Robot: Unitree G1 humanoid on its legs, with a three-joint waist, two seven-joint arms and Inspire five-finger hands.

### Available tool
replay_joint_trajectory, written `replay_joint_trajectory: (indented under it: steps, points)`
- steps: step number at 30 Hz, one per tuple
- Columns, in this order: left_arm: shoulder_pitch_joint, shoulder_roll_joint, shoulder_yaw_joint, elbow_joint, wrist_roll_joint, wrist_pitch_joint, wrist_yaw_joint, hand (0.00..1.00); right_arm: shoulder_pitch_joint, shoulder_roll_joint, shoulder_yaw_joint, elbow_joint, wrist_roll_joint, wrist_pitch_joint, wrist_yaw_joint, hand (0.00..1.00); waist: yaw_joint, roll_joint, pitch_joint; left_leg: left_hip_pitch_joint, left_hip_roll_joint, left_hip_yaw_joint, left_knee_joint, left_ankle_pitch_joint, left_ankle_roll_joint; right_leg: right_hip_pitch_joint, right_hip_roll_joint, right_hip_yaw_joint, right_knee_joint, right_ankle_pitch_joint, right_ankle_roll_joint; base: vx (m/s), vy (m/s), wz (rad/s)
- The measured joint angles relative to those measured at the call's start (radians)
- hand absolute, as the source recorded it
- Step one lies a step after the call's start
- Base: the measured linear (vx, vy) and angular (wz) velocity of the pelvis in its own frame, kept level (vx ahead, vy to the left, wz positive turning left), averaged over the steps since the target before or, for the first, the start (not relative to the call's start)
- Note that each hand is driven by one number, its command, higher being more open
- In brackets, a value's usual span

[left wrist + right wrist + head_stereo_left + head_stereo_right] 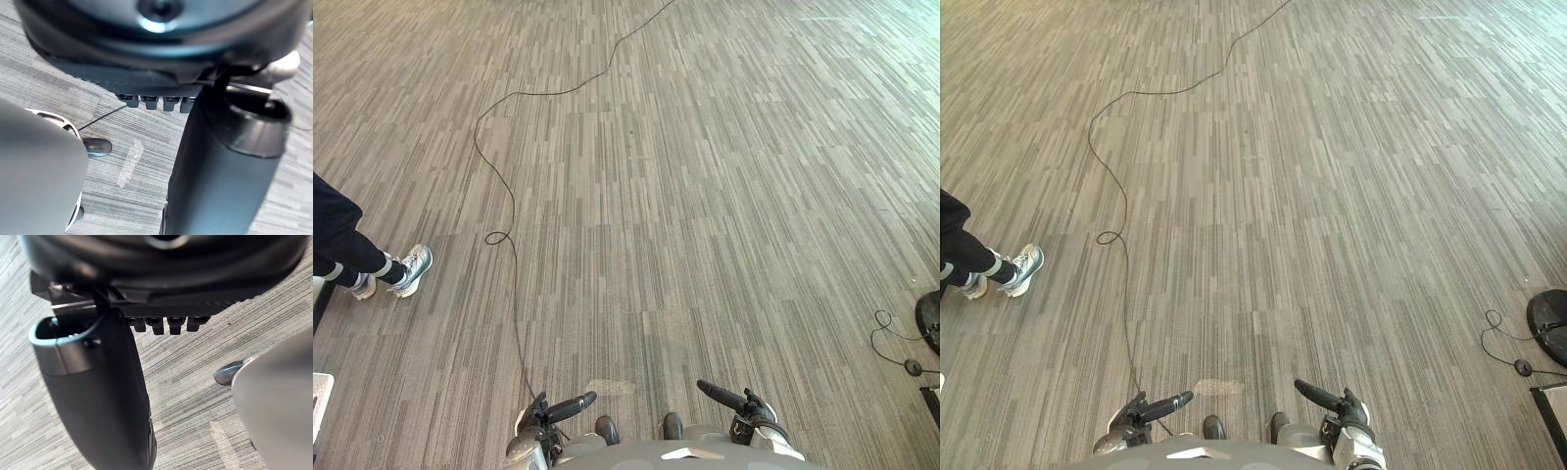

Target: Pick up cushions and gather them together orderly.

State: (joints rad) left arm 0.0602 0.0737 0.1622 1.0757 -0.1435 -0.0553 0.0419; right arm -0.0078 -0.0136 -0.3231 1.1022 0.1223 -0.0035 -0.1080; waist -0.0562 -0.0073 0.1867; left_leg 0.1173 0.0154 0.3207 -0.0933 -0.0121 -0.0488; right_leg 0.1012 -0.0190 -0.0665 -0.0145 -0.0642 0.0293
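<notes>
My left hand (555, 411) and right hand (744, 402) hang open, empty. I expect soft, light cushions; grab edges.

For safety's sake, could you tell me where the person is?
The person's shoes are at the eye views' left edge, ahead and left of the left hand.

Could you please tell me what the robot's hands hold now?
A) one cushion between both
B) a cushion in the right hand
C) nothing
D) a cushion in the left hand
C: the left hand and the right hand hang over the carpet with relaxed fingers and nothing in them.
</notes>
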Motion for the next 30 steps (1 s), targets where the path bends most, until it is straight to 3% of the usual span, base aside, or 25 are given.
replay_joint_trajectory:
  steps: [16,30]
  points:
    - [-0.006,0.014,-0.079,0.0,-0.005,-0.002,0.003,1.0,-0.008,-0.001,0.032,0.002,0.076,-0.011,-0.004,1.0,0.0,0.005,0.003,0.004,0.003,-0.029,0.0,0.024,-0.014,0.023,-0.001,-0.069,0.012,-0.007,0.01,-0.03,-0.032,0.1]
    - [-0.008,0.02,-0.109,0.009,-0.013,-0.009,0.002,1.0,0.007,-0.002,0.037,0.003,0.076,-0.015,-0.006,1.0,0.0,0.007,-0.002,0.002,-0.007,-0.036,-0.001,0.035,0.009,0.027,-0.01,-0.098,0.008,-0.005,0.008,-0.07,-0.012,0.04]
